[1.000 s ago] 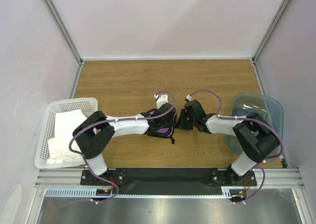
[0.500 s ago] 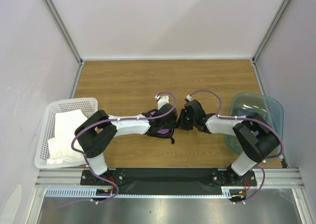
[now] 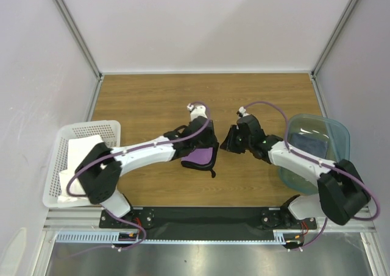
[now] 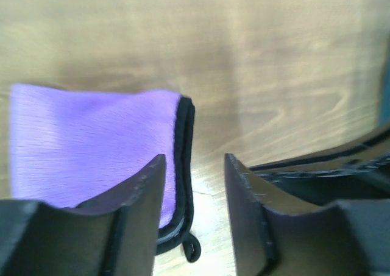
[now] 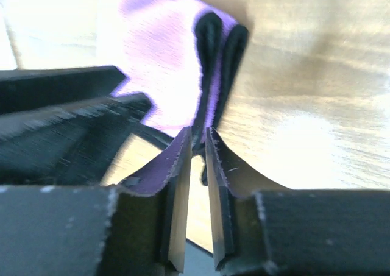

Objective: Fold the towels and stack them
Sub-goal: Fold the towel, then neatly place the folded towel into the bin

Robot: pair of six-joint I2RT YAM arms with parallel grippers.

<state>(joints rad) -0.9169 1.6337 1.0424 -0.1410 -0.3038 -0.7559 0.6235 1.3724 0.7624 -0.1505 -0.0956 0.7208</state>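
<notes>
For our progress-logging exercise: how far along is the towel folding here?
Done: the purple towel lies folded on the table. In hand: the left end effector hangs open over it; the right end effector sits at its edge, grip unclear. Left: the white towel lies crumpled in the basket, the navy towel in the bin.

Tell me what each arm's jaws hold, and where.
Left jaws: nothing, open over the purple towel. Right jaws: unclear, nearly shut by its black edge.
</notes>
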